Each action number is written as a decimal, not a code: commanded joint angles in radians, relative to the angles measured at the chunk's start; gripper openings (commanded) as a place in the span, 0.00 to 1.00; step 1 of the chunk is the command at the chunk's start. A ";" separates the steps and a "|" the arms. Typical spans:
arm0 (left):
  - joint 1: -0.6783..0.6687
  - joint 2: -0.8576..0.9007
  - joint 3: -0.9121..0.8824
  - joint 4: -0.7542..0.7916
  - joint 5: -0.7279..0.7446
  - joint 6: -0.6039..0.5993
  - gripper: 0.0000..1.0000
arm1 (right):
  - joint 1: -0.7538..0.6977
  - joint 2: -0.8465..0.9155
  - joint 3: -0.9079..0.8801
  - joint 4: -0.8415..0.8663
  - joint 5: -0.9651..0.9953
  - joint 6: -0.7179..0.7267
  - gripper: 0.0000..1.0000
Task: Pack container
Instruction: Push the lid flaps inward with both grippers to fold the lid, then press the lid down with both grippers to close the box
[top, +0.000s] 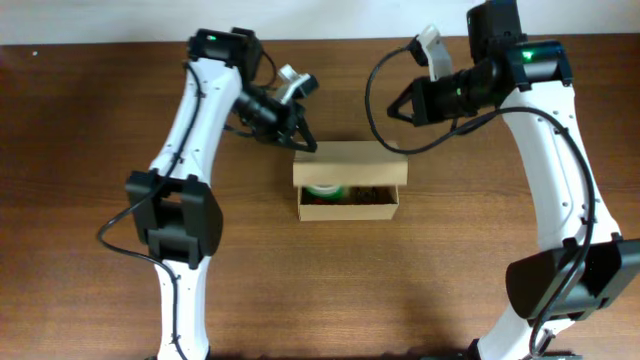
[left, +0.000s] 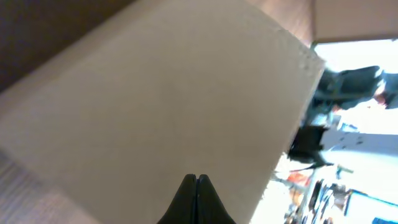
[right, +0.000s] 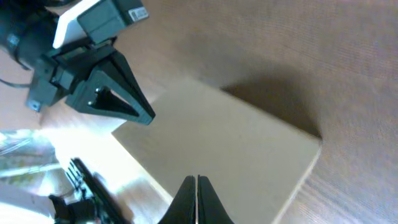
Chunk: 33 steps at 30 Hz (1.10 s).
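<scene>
The container (top: 350, 165) is a tan cardboard box in the middle of the table, its flap lid tilted over the opening. Under the lid's front edge shows a green-and-white roll (top: 324, 188) among dark contents. My left gripper (top: 307, 147) is shut, its tip at the lid's back left corner. In the left wrist view the shut left gripper (left: 197, 178) points at the plain lid (left: 168, 106). My right gripper (top: 393, 109) is shut and hangs behind the box's right end. In the right wrist view it (right: 196, 178) is over the lid (right: 236, 143), facing the left gripper (right: 124, 99).
The box rests on a brown wooden table (top: 90, 300). The left arm's links (top: 175, 215) run down the left side and the right arm's links (top: 575, 200) down the right. The table's far edge (top: 100, 42) meets a white wall.
</scene>
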 joint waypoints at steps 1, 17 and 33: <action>-0.044 -0.029 0.010 -0.016 -0.095 0.015 0.02 | 0.007 -0.006 0.007 -0.045 0.068 -0.054 0.04; -0.126 -0.099 0.003 -0.016 -0.565 -0.255 0.02 | 0.099 -0.010 -0.004 -0.218 0.444 0.146 0.04; -0.197 -0.108 -0.276 0.116 -0.633 -0.281 0.01 | 0.139 -0.010 -0.346 -0.069 0.431 0.164 0.04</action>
